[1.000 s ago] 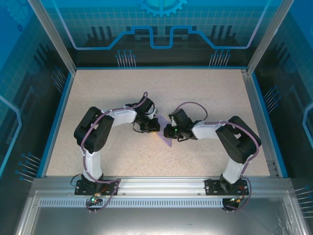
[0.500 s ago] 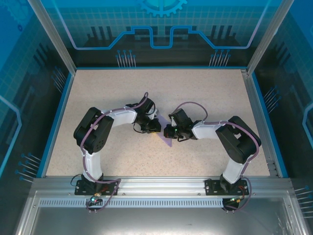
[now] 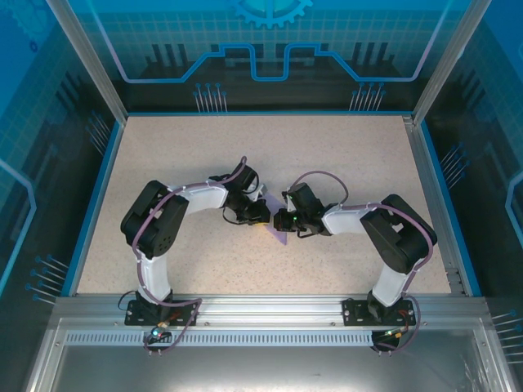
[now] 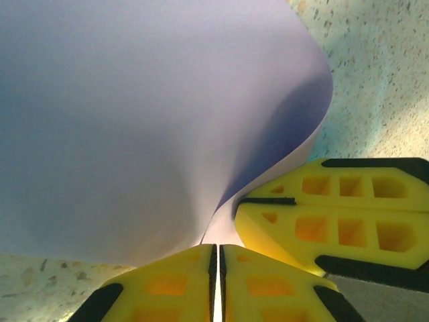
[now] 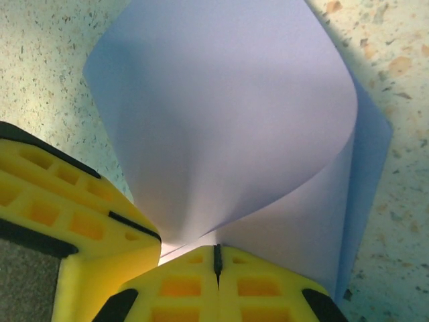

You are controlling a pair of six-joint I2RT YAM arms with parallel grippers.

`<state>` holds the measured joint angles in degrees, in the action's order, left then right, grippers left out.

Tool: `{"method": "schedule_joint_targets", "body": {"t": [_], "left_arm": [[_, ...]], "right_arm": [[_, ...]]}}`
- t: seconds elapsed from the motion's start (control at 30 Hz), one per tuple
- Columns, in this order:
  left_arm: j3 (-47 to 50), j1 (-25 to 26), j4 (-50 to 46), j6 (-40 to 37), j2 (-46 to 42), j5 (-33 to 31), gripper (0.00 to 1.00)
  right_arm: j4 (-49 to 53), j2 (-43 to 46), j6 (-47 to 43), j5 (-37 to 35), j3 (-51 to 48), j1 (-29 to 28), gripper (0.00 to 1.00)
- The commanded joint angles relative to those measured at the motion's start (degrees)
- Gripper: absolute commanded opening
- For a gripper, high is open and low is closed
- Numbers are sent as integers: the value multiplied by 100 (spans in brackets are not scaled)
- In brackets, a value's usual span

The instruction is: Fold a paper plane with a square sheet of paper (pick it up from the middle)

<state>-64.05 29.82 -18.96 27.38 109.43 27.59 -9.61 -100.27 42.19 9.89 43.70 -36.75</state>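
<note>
Centrally over the speckled beige tabletop [image 3: 204, 155]: square sheet of paper [image 3: 282, 237], lavender, caught between the meeting ends of both arms, from above purple showing between them and poking out above and below them; left arm [image 3: 163, 220] bent in from the left, right arm [image 3: 392, 233] bent in from the right, wrists almost nose to nose; left jaws closed down to a hairline slit, pinching the square sheet of paper [image 4: 134, 121] at one gathered point; left fingers [image 4: 268, 288], yellow, pressed side by side at the bottom of the left wrist view, a thin pale strip of paper trapped in the slit; right fingers [image 4: 322, 228] lying crosswise just beside them at right, likewise pressed together, tips at that same gathered point; above the pinch, paper billowing up and outward in one smooth curve, shaded deep purple in the hollow at right, tabletop [image 4: 375, 80] beyond its edge; mirrored from the right wrist: right jaws squeezed tight on the square sheet of paper [image 5: 228, 121], right fingers [image 5: 261, 295] together at the bottom edge, dark seam between them, paper funnelling straight down into that seam; left fingers [image 5: 107, 282] slanting in from lower left, closed too, hard up against the right pair; sheet rolled into a loose cone, front layer curling across a second layer behind, rightmost edge near the tabletop [image 5: 40, 54]
</note>
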Motion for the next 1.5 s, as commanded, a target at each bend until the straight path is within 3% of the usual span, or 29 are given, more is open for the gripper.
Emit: {"method": "schedule_joint_targets", "body": {"t": [0.0,0.7,1.13,1.47], "left_arm": [[77,54,70,101,-50,246,13],[77,103,-425,-373,271,-127,9],[-28,109,-846,-696,474,-749,7],[-46,106,-919,-754,492,-826,7]], "right_arm": [[244,-112,-54,97,-221,-60,3],[-88,-36,97,359,-418,52,3],[218,614,-42,384,-448,253,19],[-35,783,119,980,-800,283,13]]}}
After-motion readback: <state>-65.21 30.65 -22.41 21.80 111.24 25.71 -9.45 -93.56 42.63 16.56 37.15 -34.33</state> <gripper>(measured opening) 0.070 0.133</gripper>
